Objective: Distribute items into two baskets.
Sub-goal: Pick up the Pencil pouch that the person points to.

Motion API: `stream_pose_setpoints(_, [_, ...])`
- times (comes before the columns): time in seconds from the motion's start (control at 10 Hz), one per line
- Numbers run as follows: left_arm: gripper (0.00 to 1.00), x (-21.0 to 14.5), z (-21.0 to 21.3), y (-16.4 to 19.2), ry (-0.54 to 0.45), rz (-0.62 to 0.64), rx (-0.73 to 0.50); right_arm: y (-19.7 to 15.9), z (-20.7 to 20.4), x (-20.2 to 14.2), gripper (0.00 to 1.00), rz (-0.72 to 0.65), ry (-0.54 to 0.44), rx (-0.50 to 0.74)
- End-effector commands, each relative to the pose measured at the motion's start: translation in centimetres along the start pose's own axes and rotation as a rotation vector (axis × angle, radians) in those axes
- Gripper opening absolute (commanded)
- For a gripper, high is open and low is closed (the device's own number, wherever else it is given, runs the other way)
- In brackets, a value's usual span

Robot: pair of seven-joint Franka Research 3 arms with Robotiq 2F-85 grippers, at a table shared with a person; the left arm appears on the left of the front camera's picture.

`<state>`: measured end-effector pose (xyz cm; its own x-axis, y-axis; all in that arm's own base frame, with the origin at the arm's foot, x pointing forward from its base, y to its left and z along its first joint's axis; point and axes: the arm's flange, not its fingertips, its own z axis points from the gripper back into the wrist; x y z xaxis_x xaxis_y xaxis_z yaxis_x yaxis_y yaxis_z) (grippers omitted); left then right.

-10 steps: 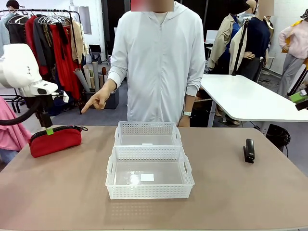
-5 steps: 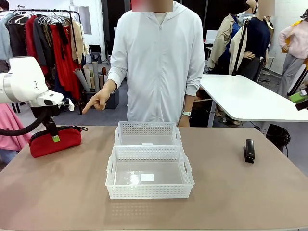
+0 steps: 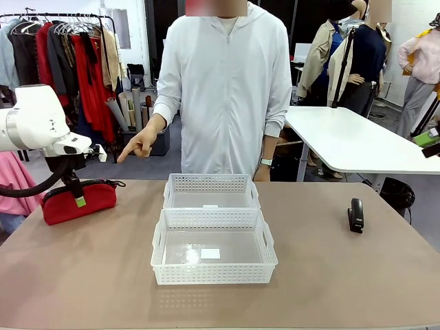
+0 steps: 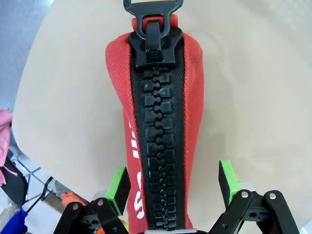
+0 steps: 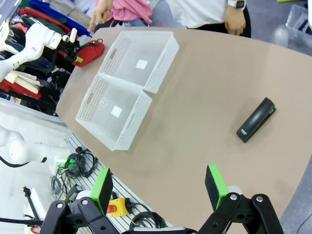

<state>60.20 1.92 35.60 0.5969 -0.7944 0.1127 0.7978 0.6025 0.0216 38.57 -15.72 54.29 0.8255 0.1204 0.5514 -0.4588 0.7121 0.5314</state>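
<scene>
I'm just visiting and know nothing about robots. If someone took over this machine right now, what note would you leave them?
Left pincer: open, astride the red pouch near the table's left edge, not closed on it.
Right pincer: open, empty, high above the table.
Black stapler: on the table's right side.
Near basket and far basket: both empty, mid-table.
Done: nothing placed yet.
Left: grip the pouch, put it in one basket, the stapler in the other.

Left gripper (image 4: pixel 173 185) spread low; right gripper (image 5: pixel 159 186) spread, seemingly high.
</scene>
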Motion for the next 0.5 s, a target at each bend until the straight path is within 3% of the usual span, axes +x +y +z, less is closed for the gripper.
stream_pose_setpoints(0.0, [0.53,-0.21,-0.06,0.05,-0.002,-0.002,0.017,0.14,-0.05,0.11,1.00,0.008,-0.009,0.000])
stream_pose_setpoints(0.2, [0.13,-0.28,-0.03,0.04,-0.001,0.003,0.019,0.14,-0.05,0.11,1.00,0.008,-0.009,0.000])
stream_pose_setpoints(0.3, [0.00,-0.32,-0.01,0.07,-0.003,0.006,0.018,0.14,-0.05,0.11,1.00,0.008,-0.009,0.000])
stream_pose_setpoints(0.4, [0.00,-0.37,-0.01,0.08,-0.005,0.006,0.016,0.14,-0.05,0.11,1.00,0.008,-0.009,0.000])
